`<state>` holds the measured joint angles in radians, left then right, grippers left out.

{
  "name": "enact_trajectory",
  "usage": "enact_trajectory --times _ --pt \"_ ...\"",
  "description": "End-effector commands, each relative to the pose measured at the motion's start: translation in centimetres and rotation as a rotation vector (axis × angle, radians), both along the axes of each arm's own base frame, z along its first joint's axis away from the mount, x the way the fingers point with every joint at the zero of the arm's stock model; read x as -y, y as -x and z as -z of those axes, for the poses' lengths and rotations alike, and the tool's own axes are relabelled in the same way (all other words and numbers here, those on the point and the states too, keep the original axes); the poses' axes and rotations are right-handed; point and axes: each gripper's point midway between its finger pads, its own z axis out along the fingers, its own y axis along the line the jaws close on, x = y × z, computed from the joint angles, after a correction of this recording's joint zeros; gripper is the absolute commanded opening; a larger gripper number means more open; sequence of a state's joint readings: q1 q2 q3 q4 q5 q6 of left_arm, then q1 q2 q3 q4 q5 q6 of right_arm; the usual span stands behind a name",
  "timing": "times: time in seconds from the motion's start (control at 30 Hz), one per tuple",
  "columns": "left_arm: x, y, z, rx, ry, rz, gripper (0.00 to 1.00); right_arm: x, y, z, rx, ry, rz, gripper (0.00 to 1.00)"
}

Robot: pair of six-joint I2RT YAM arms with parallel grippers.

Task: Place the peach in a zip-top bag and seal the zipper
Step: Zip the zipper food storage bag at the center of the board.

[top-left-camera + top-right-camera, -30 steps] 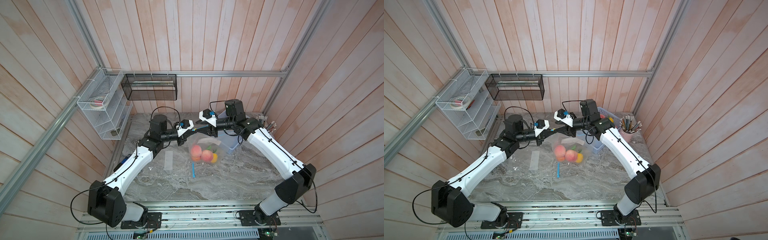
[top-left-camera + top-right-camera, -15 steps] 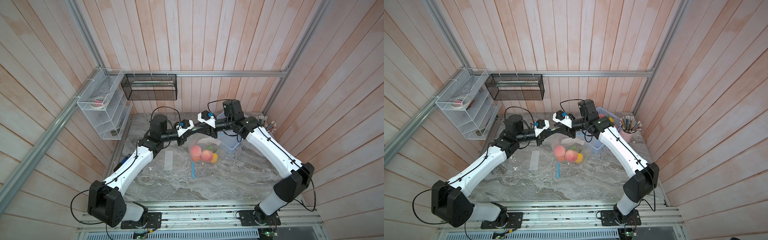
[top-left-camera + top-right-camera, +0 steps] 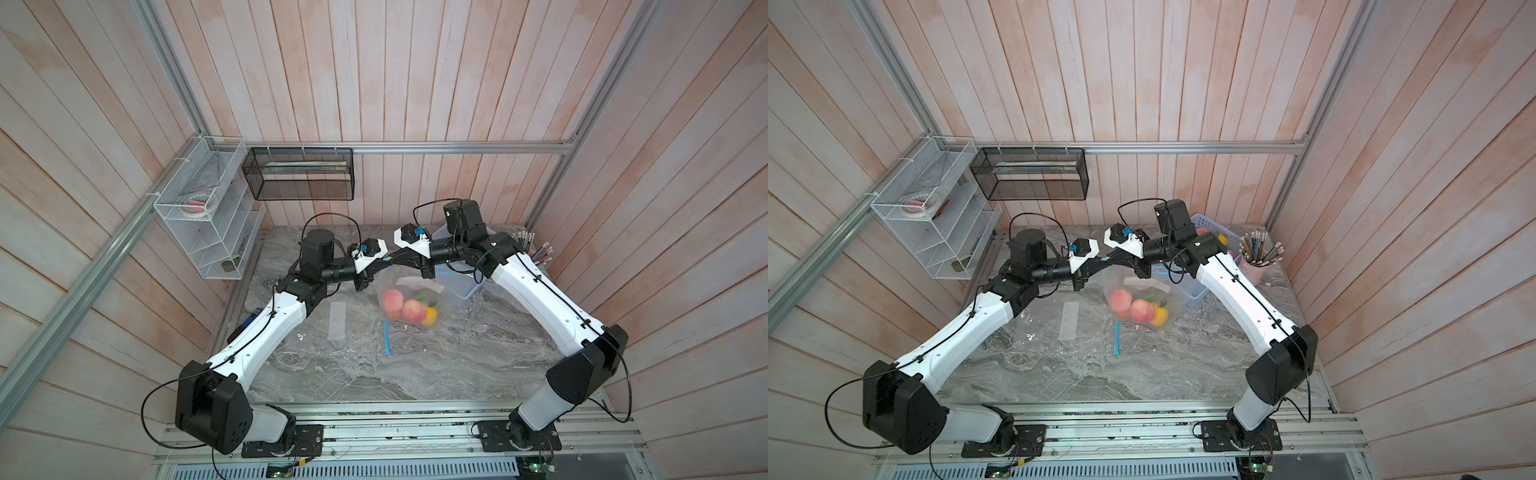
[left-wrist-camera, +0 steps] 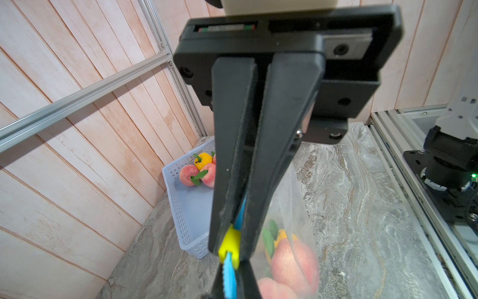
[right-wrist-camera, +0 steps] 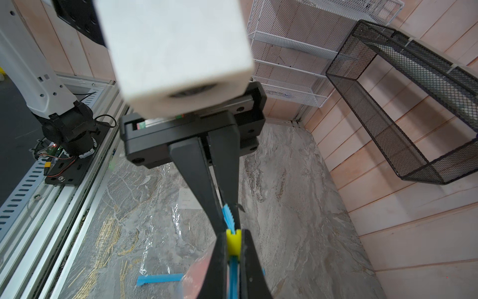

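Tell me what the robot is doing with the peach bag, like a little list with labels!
bag: clear zip-top bag, held up by its top edge
inside: peaches and a yellow fruit
left hand: shut on the blue zipper strip
right hand: shut on the yellow slider, right beside the left hand
zipper sealed: cannot tell
nearby: blue basket with more fruit; a spare bag lying flat
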<state>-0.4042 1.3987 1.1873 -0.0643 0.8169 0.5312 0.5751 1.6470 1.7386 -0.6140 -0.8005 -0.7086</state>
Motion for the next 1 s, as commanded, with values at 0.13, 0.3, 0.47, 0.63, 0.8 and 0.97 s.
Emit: enact_trajectory --times 0.13,0.3,0.47,0.63,0.8,0.97 --pt "-0.2 1.1 -0.1 0.009 0.005 0.017 0.0 2.6 -1.0 -1.3 0.039 0.028 0.103 0.01" --pt "-0.3 1.2 -0.2 0.009 0.006 0.016 0.0 3.2 -1.2 -0.6 0.035 0.075 0.127 0.02" --pt "-0.5 0.9 -0.2 0.011 0.003 -0.006 0.0 4.4 -1.9 -0.4 0.046 0.118 0.182 0.02" --pt "-1.3 0.3 -0.6 0.008 0.016 -0.048 0.0 5.8 -2.1 -1.0 0.057 0.124 0.224 0.03" --pt "-2.3 -0.1 -1.2 0.005 0.04 -0.084 0.0 7.3 -2.6 -0.9 0.065 0.148 0.281 0.03" --pt "-3.1 -0.3 -1.4 0.002 0.045 -0.117 0.0 9.0 -2.9 -1.1 0.072 0.152 0.339 0.03"
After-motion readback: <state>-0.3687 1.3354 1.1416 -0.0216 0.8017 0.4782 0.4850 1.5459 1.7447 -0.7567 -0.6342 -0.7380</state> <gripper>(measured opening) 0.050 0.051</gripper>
